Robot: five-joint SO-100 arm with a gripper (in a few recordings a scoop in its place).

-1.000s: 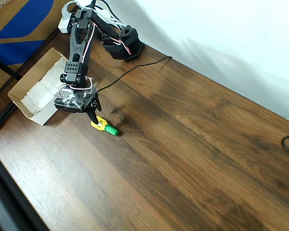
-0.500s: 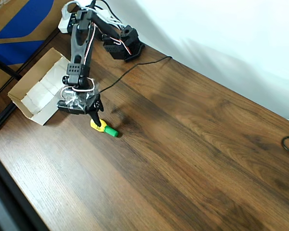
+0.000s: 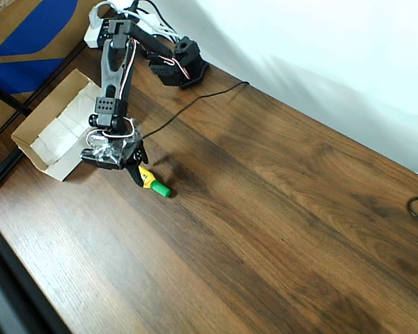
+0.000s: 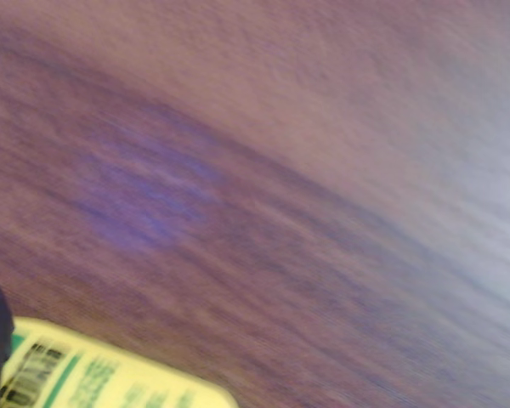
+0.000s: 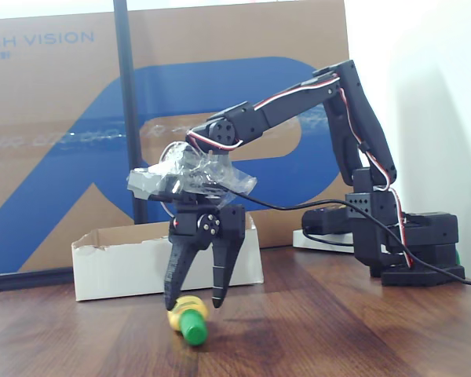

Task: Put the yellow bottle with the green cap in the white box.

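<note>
Dark wood-grain table (image 3: pixel 265 209), backed by a white wall and a large brown-and-blue carton, sets the scene as the black arm bends down over the yellow bottle with the green cap (image 3: pixel 153 184), which lies on its side on the bare wood just beside the white box (image 3: pixel 38 146), cap pointing away from the box in the overhead view. Over the past second the gripper (image 5: pixel 195 300) has sunk a little lower, so that its black fingers (image 5: pixel 175 275) now stand spread to either side of the bottle's yellow body, their tips close above it in the fixed view; the bottle itself has barely shifted. Blurred as it is, the wrist view shows the bottle's printed yellow label (image 4: pixel 102 374) at the lower left edge with a dark fingertip beside it, a sign of how near the tool has come. Whether a tip already touches the plastic cannot be told. By the look of it the approach is all but done and the grasp not yet made: the jaws would need to settle around the body and close before the short carry to the box, and a small round bottle on smooth wood could roll away if nudged off-centre.
</note>
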